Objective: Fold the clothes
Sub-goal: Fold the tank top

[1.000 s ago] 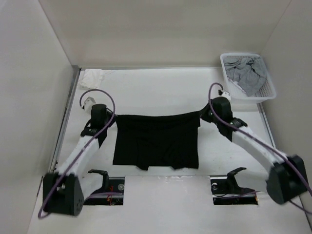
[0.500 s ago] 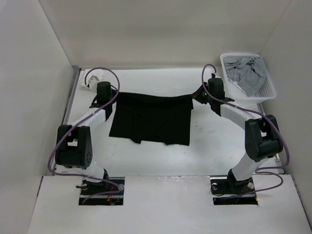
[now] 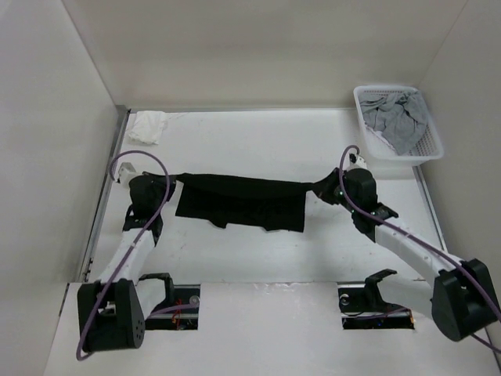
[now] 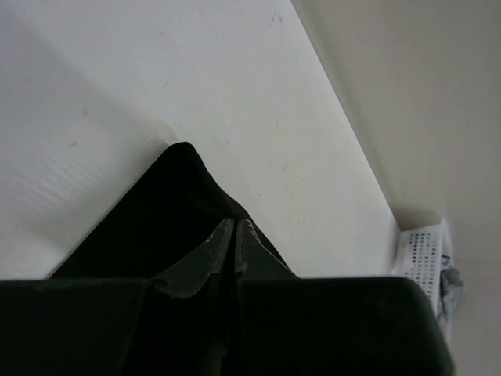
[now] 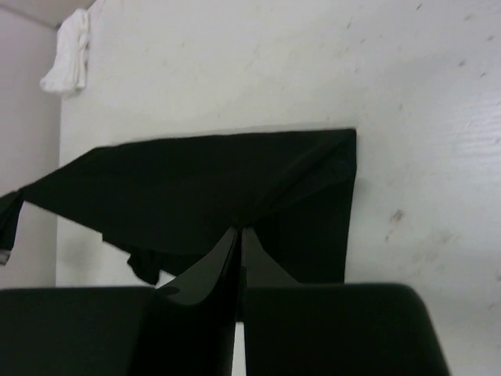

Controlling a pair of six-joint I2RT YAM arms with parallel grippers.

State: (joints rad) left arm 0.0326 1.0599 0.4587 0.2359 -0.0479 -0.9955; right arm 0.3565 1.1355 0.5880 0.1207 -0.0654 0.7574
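Black garment (image 3: 243,202) is held mid-table, spread L–R. Far corners are pinched by left gripper (image 3: 171,184) and right gripper (image 3: 319,189), both pressed tight on fabric. Edge is tensioned, prob. so fold is laid flat.

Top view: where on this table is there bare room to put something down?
Bare table lies behind the black garment, between the white cloth and the basket. Another free strip runs in front of the garment, between the left arm and right arm. The middle is crowded: the garment stretches across it, held at both ends.
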